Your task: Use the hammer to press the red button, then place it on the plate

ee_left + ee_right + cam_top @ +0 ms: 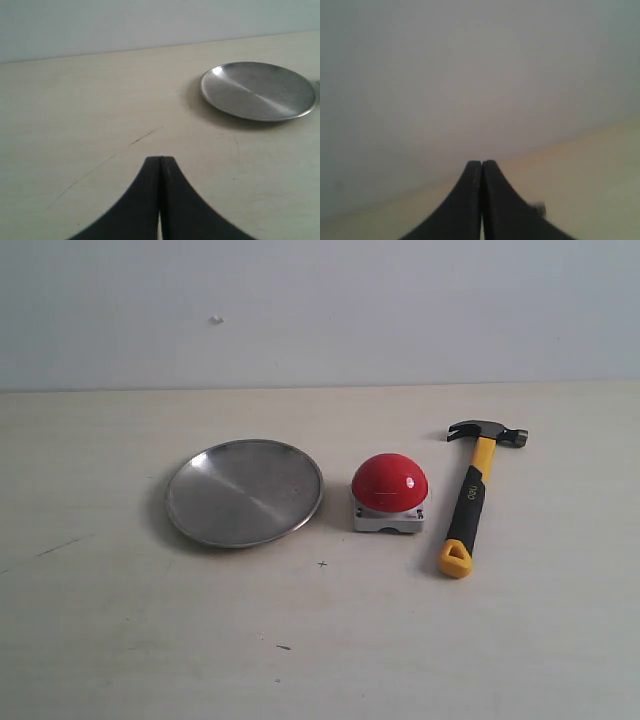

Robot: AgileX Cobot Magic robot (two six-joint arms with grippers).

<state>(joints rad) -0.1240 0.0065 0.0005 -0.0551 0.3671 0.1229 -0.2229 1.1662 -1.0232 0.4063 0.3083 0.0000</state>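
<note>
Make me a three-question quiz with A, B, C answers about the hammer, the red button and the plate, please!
1. What sits between the plate and the hammer?
A) the red button
B) a cup
C) a spoon

2. What colour is the hammer's looped end?
A) blue
B) yellow
C) green

3. How is the left gripper?
A) wide open
B) shut on the hammer
C) shut, holding nothing

Answers:
1 A: in the exterior view the red button stands in the middle of the row.
2 B: the loop at the end of the handle is yellow.
3 C: in the left wrist view its jaws touch with nothing between them.
</note>
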